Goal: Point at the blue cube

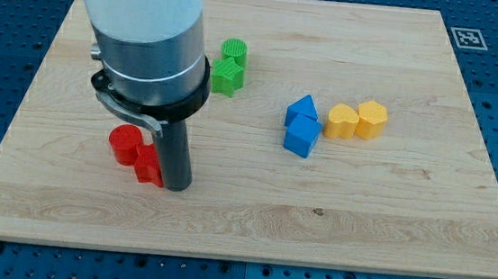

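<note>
My tip [176, 187] rests on the wooden board [251, 221] at the view's lower left. It is a plain dark rod with nothing that opens or closes, and it holds nothing. The wide grey and white body of the arm [145, 31] rises above it and covers the board's upper left part.

Taking my tip as the landmark, a small red block [148, 164] lies just to its left, touching or nearly touching the rod; its exact shape is partly hidden. A red cylinder [125, 143] sits a little farther left and slightly higher, pressed against that red block.

The blue cube [302, 136] lies well to the right of my tip and a little higher in the view, near the middle of the board. A blue triangular block [301, 108] touches its upper side. My tip is well apart from both and is not beside the cube.

Farther right than the blue pair sit two yellow blocks touching each other: a yellow heart-shaped block [342, 121] just beside the blue ones, and a yellow block [372, 119] with angled sides past it.

Up and slightly to the right of my tip, two green blocks stand close together: a green cylinder [235, 52] and, touching it below, a green block [227, 75] whose shape I cannot tell.
</note>
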`<action>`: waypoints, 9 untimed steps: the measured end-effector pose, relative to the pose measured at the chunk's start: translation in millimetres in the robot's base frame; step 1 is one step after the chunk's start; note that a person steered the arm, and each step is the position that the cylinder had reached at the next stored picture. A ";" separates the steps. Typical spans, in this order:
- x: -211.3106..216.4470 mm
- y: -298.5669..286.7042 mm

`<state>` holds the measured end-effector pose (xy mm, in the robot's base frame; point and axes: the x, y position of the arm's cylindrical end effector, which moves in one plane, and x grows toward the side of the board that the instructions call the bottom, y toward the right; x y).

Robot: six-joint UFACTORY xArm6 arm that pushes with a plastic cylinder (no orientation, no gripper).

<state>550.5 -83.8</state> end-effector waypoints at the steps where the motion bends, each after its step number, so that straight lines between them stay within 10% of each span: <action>1: 20.7 41.0; 9: 31.4 73.1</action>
<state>581.8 -10.7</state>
